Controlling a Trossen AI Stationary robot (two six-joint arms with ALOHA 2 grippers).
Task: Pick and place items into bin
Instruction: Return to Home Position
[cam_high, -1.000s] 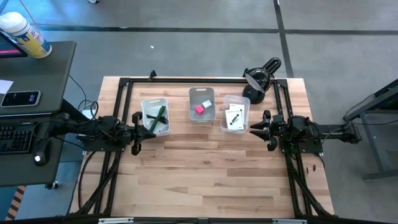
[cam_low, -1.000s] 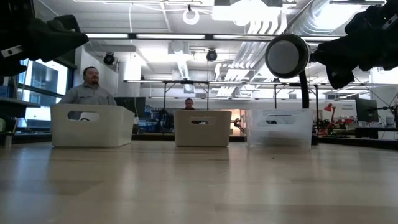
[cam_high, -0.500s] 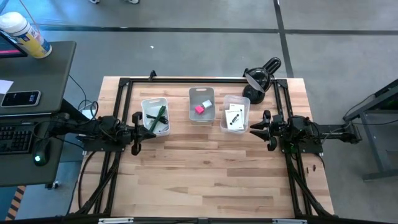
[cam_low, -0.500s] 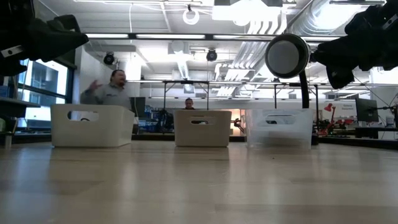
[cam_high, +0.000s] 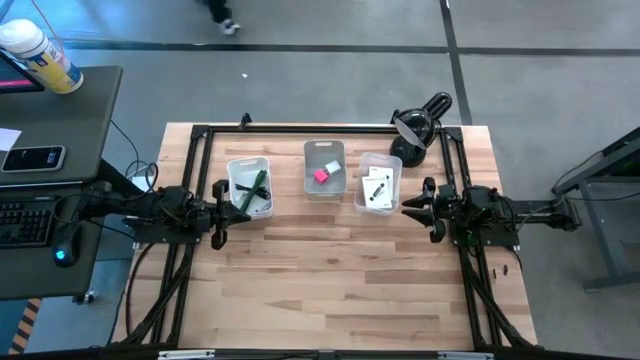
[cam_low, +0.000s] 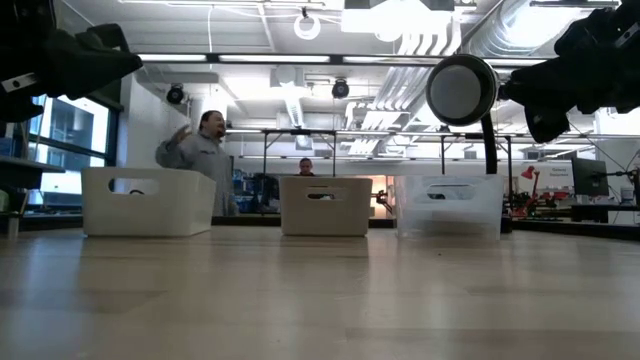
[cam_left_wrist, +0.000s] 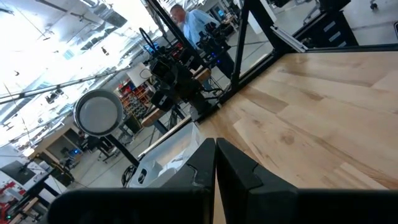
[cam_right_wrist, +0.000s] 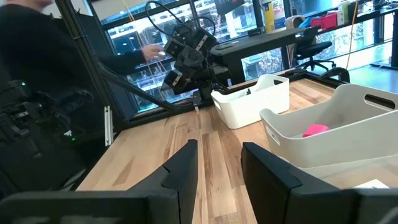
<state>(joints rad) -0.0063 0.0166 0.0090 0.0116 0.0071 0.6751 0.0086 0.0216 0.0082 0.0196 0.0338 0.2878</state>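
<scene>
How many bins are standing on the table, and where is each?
3. They stand side by side in one row: the left bin holds a green pen, the middle bin a pink block, the transparent right bin white cards. None seems hidden.

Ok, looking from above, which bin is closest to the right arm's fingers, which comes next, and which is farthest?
1. Clear bin with the white cards, right beside the right gripper.
2. Middle bin with the pink block, one over.
3. Left bin with the green pen, at the row's far left end.
</scene>
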